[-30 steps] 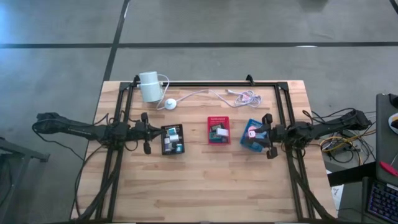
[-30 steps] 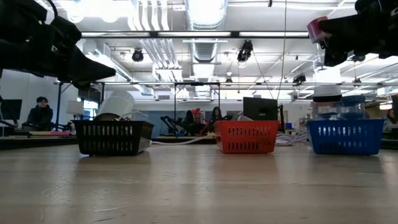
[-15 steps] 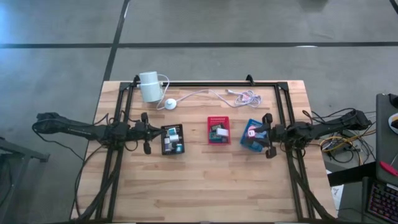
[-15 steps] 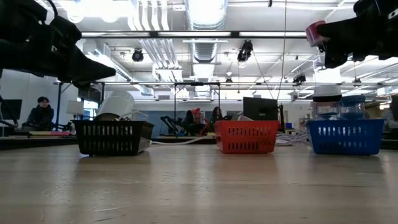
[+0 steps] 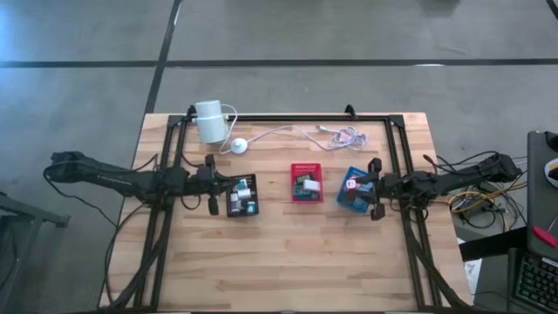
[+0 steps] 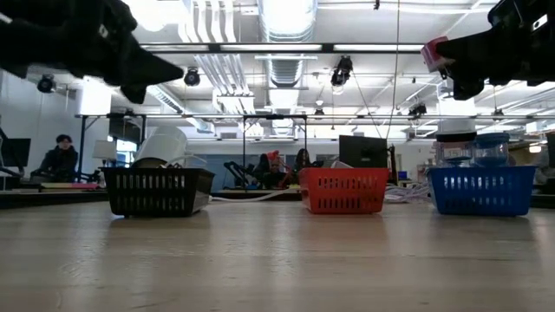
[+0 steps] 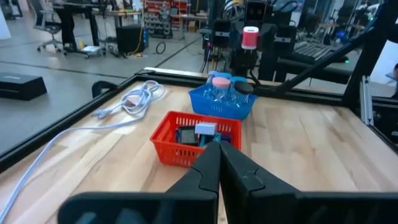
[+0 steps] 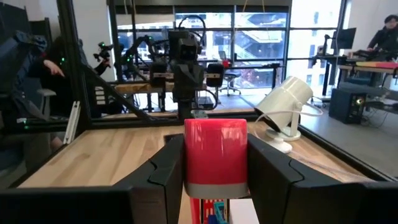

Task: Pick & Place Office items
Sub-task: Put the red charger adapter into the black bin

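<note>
The high view looks straight down on the whole table (image 5: 288, 262). The low view sits at tabletop height, facing twelve o'clock. Each wrist view faces the opposite arm; all share the red tray (image 5: 306, 182).

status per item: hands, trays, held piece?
left hand: shut, empty, raised beside black tray
right hand: holding pink piece, raised over blue tray
black tray: holds pieces
red tray: holds pieces
blue tray: holds pieces
white cylinder device: standing on its base
</note>
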Robot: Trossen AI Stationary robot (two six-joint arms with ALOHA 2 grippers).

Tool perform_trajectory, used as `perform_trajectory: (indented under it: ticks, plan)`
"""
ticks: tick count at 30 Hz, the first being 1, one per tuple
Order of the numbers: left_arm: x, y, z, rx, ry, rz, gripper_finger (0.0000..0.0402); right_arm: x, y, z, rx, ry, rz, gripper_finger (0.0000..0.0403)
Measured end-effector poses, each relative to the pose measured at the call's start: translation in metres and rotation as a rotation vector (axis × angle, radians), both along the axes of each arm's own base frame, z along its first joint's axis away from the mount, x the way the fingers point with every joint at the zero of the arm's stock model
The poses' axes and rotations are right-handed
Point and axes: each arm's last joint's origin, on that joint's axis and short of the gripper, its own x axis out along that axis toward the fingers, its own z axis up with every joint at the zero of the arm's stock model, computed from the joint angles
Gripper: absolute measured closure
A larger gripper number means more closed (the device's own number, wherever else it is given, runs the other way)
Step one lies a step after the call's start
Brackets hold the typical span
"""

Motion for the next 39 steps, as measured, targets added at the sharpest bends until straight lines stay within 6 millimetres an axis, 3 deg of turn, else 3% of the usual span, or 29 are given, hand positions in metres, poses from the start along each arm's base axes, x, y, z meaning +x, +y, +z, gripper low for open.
perform_trajectory:
  ticks: [7,12,18,27,33,39]
  plan:
    - [0.030,-0.004,0.020,0.014,0.033,-0.007,0.0393,0.000,0.000,0.000,0.022,0.000,0.002,0.0273]
    - [0.053,-0.006,0.036,0.126,0.061,-0.027,0.0380,0.000,0.000,0.000,0.025,-0.002,0.002,0.0273]
    - [0.084,-0.013,0.053,0.219,0.083,-0.057,0.0327,0.000,0.000,0.004,0.080,-0.046,0.008,0.0273]
    - [0.129,-0.026,0.067,0.473,0.122,-0.099,0.0215,-0.001,0.000,0.012,0.161,-0.121,0.027,0.0273]
    - [0.146,-0.035,0.075,0.639,0.144,-0.085,0.0166,0.005,0.002,0.035,0.146,-0.083,0.032,0.0273]
    - [0.155,-0.037,0.088,0.727,0.131,-0.043,0.0150,0.026,0.005,0.067,0.118,-0.029,0.032,0.0273]
